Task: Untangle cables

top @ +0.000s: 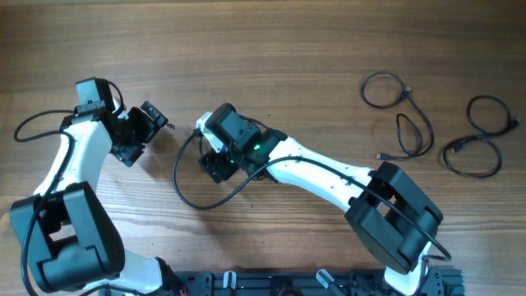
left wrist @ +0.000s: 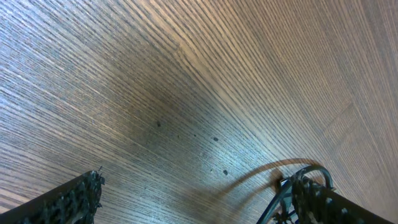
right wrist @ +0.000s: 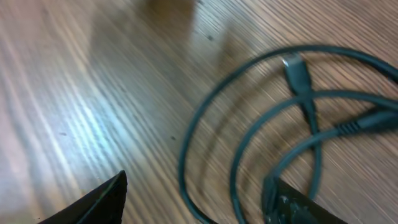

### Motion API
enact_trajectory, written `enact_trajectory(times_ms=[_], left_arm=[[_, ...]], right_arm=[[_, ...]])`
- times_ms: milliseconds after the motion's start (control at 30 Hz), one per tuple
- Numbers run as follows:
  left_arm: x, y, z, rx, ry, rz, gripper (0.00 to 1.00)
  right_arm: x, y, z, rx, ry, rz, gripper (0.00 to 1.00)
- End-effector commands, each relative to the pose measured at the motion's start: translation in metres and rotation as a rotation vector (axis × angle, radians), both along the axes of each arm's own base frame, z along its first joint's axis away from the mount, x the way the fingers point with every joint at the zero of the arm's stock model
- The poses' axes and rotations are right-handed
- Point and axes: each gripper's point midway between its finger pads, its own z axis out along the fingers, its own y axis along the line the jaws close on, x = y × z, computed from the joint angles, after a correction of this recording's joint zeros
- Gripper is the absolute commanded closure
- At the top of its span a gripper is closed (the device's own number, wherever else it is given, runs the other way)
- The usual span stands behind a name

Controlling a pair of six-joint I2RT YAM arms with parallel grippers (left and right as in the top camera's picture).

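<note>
**Mia:** The worktop [top: 288, 49] is brown wood with long stripes.

**Ben:** Where is the bit that needs sorting?

**Mia:** The looped cable [right wrist: 185, 146] lies flat near the middle of the worktop, a little toward the left edge. Its loops cross over each other. A silvery plug [right wrist: 297, 71] lies inside the loops. I cannot tell if it is one cord or two.

**Ben:** Is anything holding it?

**Mia:** No. The right pincer [right wrist: 196, 182] hangs just above it with its fingers wide apart. One finger is right by a strand, but nothing is pinched. The left pincer [left wrist: 194, 182] is beside it, nearer the left edge. It is wide open too, over bare wood.

**Ben:** And the others?

**Mia:** The curly cable [top: 428, 131] and the double-loop cable [top: 500, 158] lie well apart from it, by the far right corner. They are near each other but look separate.

**Ben:** What could go wrong?

**Mia:** I think the pincer could pinch two strands at once, because they lie so close. Then a pull would drag the whole bunch and not free anything. Pulling one end hard could also make the crossing into a tight knot. And the fingers could come down on the plug and squash it.
</note>
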Motion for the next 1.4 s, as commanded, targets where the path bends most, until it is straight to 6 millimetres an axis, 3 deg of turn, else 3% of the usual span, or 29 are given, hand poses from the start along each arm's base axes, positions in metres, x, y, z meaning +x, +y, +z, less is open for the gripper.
enact_trajectory(times_ms=[0,333,433,500,533,567,667,733,833,900,967,1000,1133,1367], left_arm=[[0.003,0.004,0.007,0.014,-0.018,0.011,0.0],[0.003,0.004,0.007,0.013,-0.018,0.011,0.0],[0.003,0.004,0.007,0.014,-0.018,0.011,0.0],[0.003,0.004,0.007,0.013,-0.018,0.011,0.0],[0.003,0.004,0.007,0.014,-0.018,0.011,0.0],[0.003,0.004,0.007,0.014,-0.018,0.011,0.0],[0.003,0.004,0.007,0.014,-0.018,0.011,0.0],[0.003,0.004,0.007,0.013,-0.018,0.011,0.0],[0.003,0.004,0.007,0.013,-0.018,0.011,0.0],[0.003,0.004,0.007,0.013,-0.018,0.011,0.0],[0.003,0.004,0.007,0.014,-0.018,0.011,0.0],[0.003,0.004,0.007,0.013,-0.018,0.011,0.0],[0.003,0.004,0.007,0.013,-0.018,0.011,0.0],[0.003,0.004,0.007,0.013,-0.018,0.011,0.0]], right_arm=[[0.014,-0.015,-0.007,-0.088,-0.077,-0.047,0.27],[0.0,-0.02,-0.087,-0.188,0.036,0.007,0.26],[0.011,-0.024,-0.092,-0.204,0.014,-0.079,0.46],[0.017,-0.029,-0.092,-0.221,-0.005,-0.119,0.77],[0.018,-0.029,-0.09,-0.216,-0.007,-0.119,0.9],[0.019,-0.029,-0.087,-0.212,-0.01,-0.123,0.96],[0.03,-0.039,-0.064,-0.195,-0.019,-0.155,0.96],[0.04,-0.049,-0.035,-0.167,-0.037,-0.186,0.96],[0.064,-0.067,0.026,-0.078,-0.109,-0.254,0.96],[0.084,-0.094,0.059,-0.049,-0.155,-0.323,0.96],[0.096,-0.122,0.066,-0.077,-0.166,-0.35,0.96],[0.1,-0.134,0.064,-0.094,-0.157,-0.372,0.96],[0.122,-0.214,0.051,-0.244,-0.137,-0.553,0.96],[0.14,-0.358,0.015,-0.386,0.006,-0.812,0.96]])
